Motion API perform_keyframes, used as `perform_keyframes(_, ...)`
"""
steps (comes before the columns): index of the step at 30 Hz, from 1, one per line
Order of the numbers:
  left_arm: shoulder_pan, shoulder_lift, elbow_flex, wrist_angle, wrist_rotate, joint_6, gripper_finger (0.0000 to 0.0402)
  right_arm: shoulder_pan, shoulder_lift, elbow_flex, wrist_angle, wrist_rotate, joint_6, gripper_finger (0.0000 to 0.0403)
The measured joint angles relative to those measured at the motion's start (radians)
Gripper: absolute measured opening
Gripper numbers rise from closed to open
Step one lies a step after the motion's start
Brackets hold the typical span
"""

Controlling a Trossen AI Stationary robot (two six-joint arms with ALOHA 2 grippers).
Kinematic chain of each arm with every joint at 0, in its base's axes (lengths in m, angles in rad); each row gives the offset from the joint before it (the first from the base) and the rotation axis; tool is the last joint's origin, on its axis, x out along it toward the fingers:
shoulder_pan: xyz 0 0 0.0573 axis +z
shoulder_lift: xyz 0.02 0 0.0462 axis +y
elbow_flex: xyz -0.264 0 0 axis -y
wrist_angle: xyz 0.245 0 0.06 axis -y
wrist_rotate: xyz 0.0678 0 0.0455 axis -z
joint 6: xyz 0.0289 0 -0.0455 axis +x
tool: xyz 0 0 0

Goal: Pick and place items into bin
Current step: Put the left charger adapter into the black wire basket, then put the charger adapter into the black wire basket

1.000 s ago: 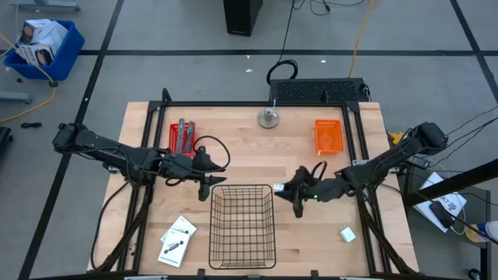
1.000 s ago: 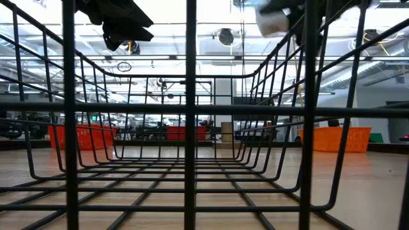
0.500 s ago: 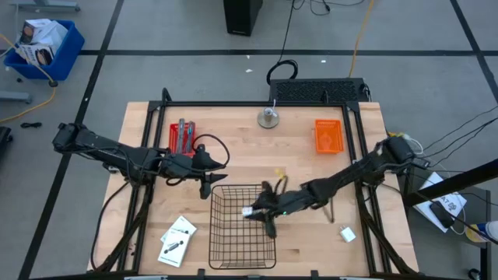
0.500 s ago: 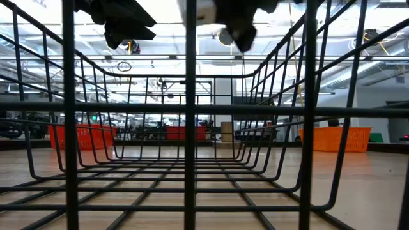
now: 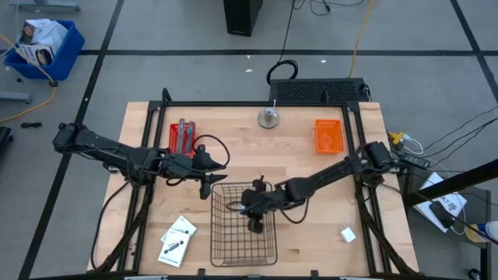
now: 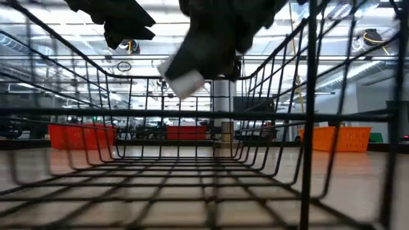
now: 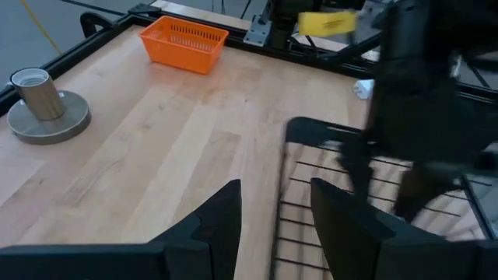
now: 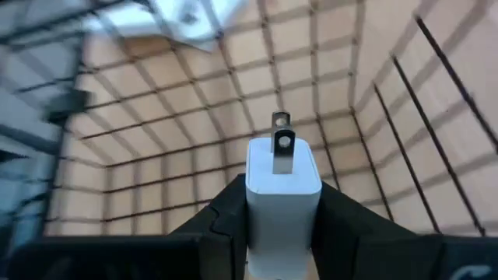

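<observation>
My right gripper (image 5: 247,211) reaches from the table's right over the black wire bin (image 5: 243,250) and is shut on a small white block (image 8: 282,187) with two metal prongs. In the low view the block (image 6: 185,80) hangs inside the bin, above its floor. My left gripper (image 5: 205,183) waits open by the bin's far left corner, with nothing between its fingers. A second white block (image 5: 347,233) lies on the table at the near right. White card packets (image 5: 177,239) lie flat at the near left. A slim tool (image 5: 184,136) rests in a red tray. My right gripper pinches the white block's two opposite sides (image 8: 257,204) between its two fingers (image 8: 230,210). The pronged end (image 8: 280,141) sticks out ahead of the fingertips. The fingers slant down into the bin from the table's right. The block is lifted clear, above the bin's wire floor.
An orange tray (image 5: 328,136) stands at the far right and a metal weight (image 5: 269,117) at the far middle. The red tray (image 5: 174,140) sits at the far left. Bare wood lies between the bin and the far trays.
My right gripper has travelled toward the table's left, from beside the bin's right wall to over its middle. It has sunk, tipped further down and rolled, carrying the white block with it. My left gripper has kept still.
</observation>
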Motion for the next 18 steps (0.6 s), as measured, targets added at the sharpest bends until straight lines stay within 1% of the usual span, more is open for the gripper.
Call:
perform_keyframes(7, 0.000, 0.000, 0.000, 0.001, 0.001, 0.000, 0.0159, -0.025, 0.016, 0.000, 0.015, -0.031, 0.016, 0.0096)
perform_keyframes(11, 0.000, 0.000, 0.000, 0.001, 0.001, 0.000, 0.0159, -0.013, 0.016, 0.000, 0.025, -0.054, -0.018, 0.0121)
perform_keyframes(15, 0.000, 0.000, 0.000, 0.002, 0.001, 0.000, 0.0159, -0.002, 0.016, 0.000, 0.034, -0.053, -0.043, 0.0146)
perform_keyframes(18, 0.000, 0.000, 0.000, 0.002, 0.002, -0.001, 0.0159, 0.005, 0.016, 0.000, 0.036, -0.053, -0.063, 0.0157)
